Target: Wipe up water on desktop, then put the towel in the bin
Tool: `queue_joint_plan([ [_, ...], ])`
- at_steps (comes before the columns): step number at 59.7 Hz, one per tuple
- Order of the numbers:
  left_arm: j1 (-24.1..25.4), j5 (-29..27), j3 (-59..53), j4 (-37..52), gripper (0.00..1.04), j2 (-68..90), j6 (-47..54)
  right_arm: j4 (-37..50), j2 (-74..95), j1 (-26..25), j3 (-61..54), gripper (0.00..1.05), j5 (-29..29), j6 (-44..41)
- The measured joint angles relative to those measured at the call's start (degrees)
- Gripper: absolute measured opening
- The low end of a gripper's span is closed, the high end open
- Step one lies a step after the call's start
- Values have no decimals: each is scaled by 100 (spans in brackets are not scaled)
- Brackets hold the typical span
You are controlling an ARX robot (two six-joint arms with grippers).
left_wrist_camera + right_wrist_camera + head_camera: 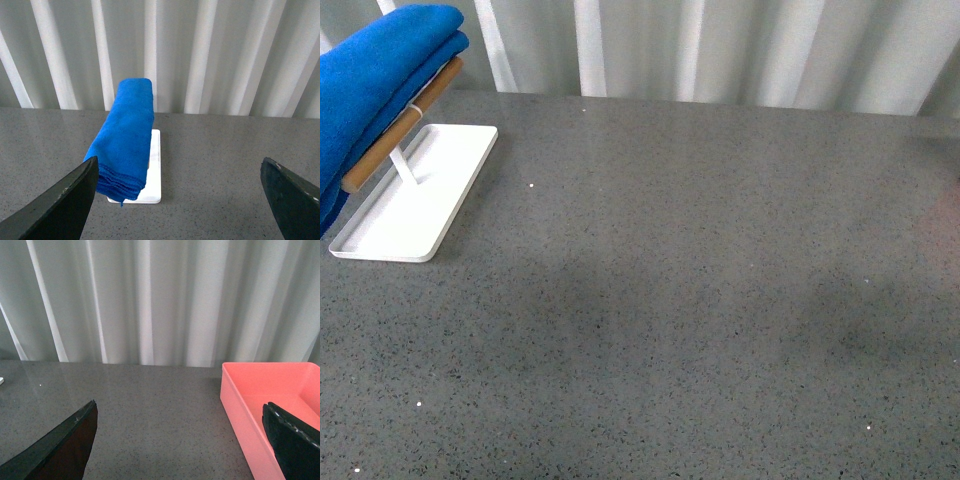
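The bright blue towel (375, 70) hangs folded over a wooden rod (402, 126) at the far left of the grey speckled desktop (700, 280). In the left wrist view the towel (127, 135) lies ahead of my left gripper (180, 200) and a little toward one finger, well clear of both. That gripper is open and empty. The pink bin (270, 405) shows in the right wrist view, beside one finger (295, 445) of my open, empty right gripper (180, 440). I cannot make out any water. Neither gripper appears in the front view.
The rod stands on a white rectangular tray (440, 210), also seen under the towel as tray (154, 172). A pale pleated curtain (720, 45) runs along the desktop's far edge. A few bright specks (531, 184) glint on the surface.
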Motion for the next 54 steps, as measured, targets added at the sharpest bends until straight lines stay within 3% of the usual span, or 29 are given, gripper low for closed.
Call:
queue_joint_plan([
  [54,0,0,0,0,98,0,0,0,0,-2,0,98,0,0],
])
